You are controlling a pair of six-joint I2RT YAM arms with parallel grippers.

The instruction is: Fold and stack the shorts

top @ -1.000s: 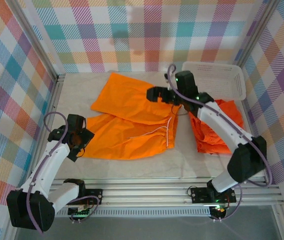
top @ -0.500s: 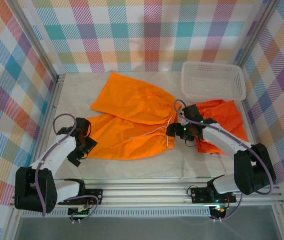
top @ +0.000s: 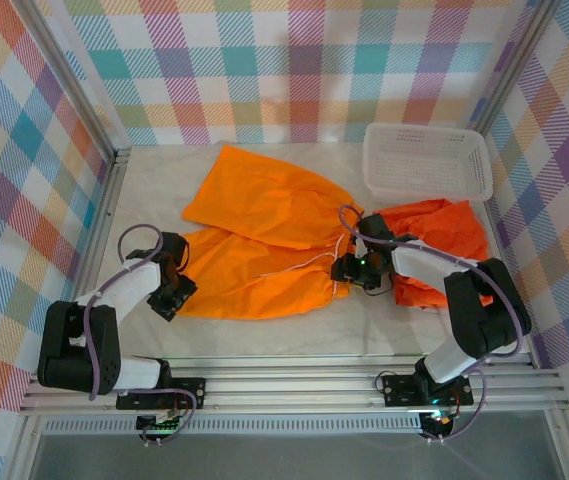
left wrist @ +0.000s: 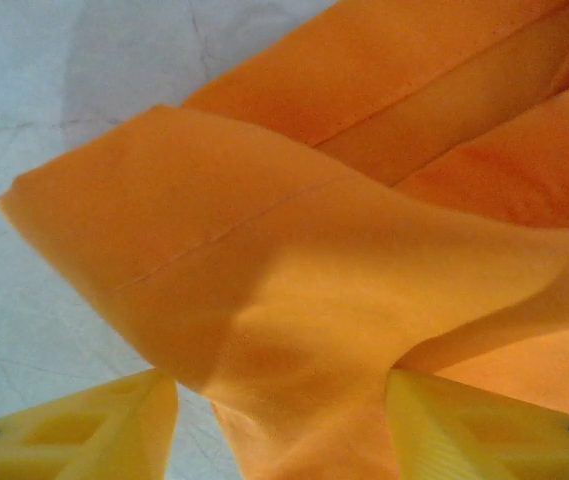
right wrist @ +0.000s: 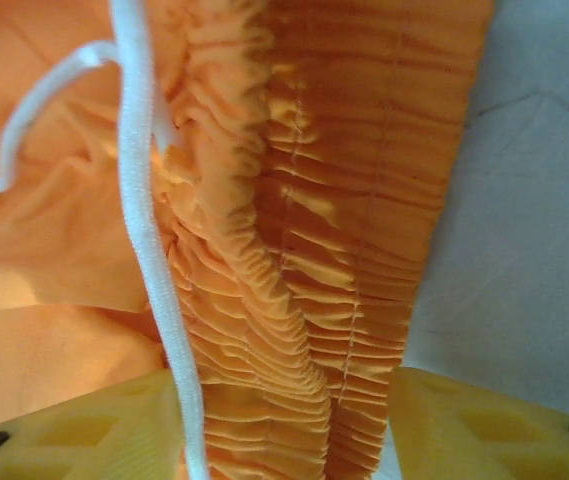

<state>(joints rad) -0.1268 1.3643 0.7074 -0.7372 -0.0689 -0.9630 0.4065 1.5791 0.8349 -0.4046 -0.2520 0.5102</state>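
A bright orange pair of shorts (top: 264, 235) lies spread across the table's middle, its white drawstring (top: 314, 262) trailing near the waist. My left gripper (top: 174, 285) is low at the left hem corner. In the left wrist view that corner (left wrist: 264, 300) sits between the yellow fingers (left wrist: 94, 425) of the left gripper (left wrist: 282, 430), with a sliver of table showing beside one. My right gripper (top: 349, 270) is at the gathered waistband (right wrist: 304, 250). The band and drawstring (right wrist: 144, 200) lie between the parted fingers of the right gripper (right wrist: 284, 425). A second orange pair (top: 444, 235) lies crumpled at the right.
A white lattice basket (top: 426, 160) stands at the back right, just behind the crumpled pair. Checked walls close in the left, back and right sides. An aluminium rail (top: 284, 380) runs along the near edge by the arm bases.
Both arms have come down to the cloth: the right from the back middle to the waistband, the left almost straight down to the hem corner. Both pairs of fingers have narrowed around the fabric.
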